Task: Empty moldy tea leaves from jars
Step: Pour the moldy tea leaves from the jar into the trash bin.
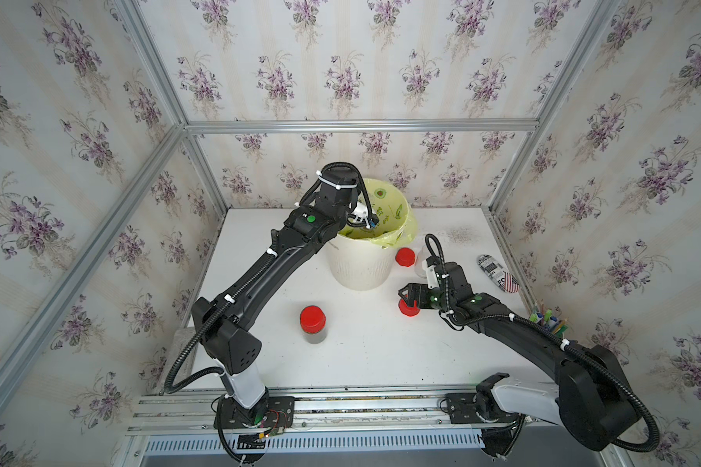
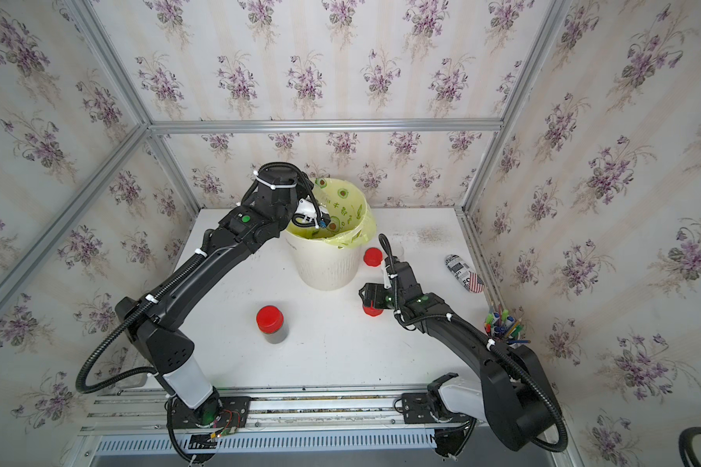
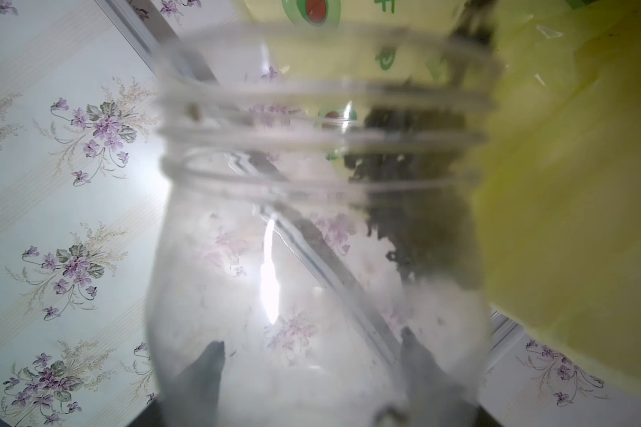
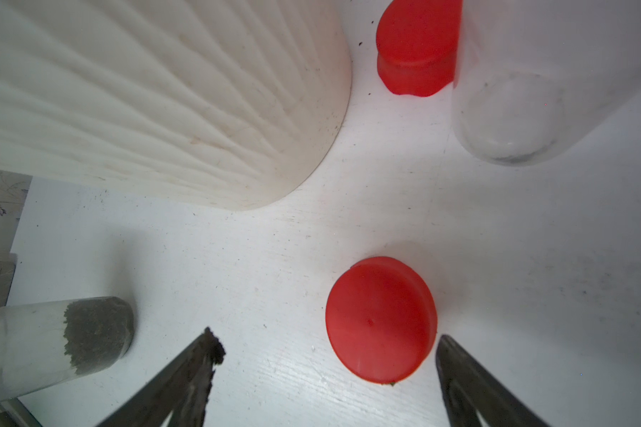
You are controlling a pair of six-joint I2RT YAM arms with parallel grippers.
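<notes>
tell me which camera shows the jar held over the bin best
The left wrist view: the open jar fills the frame, tea leaves bunched by its threaded mouth. In both top views the left arm hides it over the bin. The right wrist view misses it.

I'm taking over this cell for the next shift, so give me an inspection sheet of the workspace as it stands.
Surface: white table, dark crumbs near the back right corner.
Job's things: held jar tipped over the white bin, tea leaves along its neck; sealed jar holding leaves; empty jar uncapped; far lid and near lid loose on the table.
Clutter: patterned pouch and pen cup at the right edge.
Grippers: left gripper shut on the held jar; right gripper open over the near lid.
Cables: black conduit along both arms, looping above the bin.
Surroundings: floral wallpaper, aluminium frame.
</notes>
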